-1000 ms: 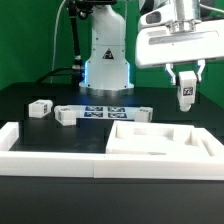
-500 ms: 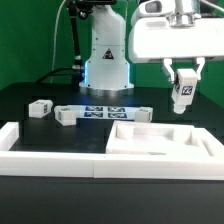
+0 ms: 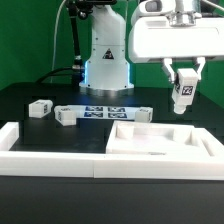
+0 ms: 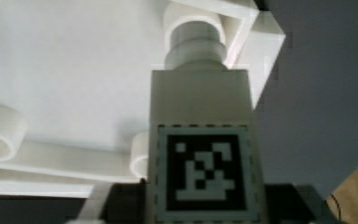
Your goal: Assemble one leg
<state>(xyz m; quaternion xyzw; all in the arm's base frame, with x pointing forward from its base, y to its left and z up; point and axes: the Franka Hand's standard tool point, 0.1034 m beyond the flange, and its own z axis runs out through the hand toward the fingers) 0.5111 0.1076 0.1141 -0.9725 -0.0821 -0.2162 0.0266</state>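
The leg [image 3: 184, 97] is held upright, clamped in the hand [image 3: 184, 86], at the exterior view's upper right, above the white panel [image 3: 160, 142].

soft, grainy pictures, the wrist view blurriest; bright light washes out white surfaces against the dark table [image 3: 22, 100].

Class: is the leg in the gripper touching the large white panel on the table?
Apart. The exterior view shows the leg hanging in the gripper with dark background between it and the panel.
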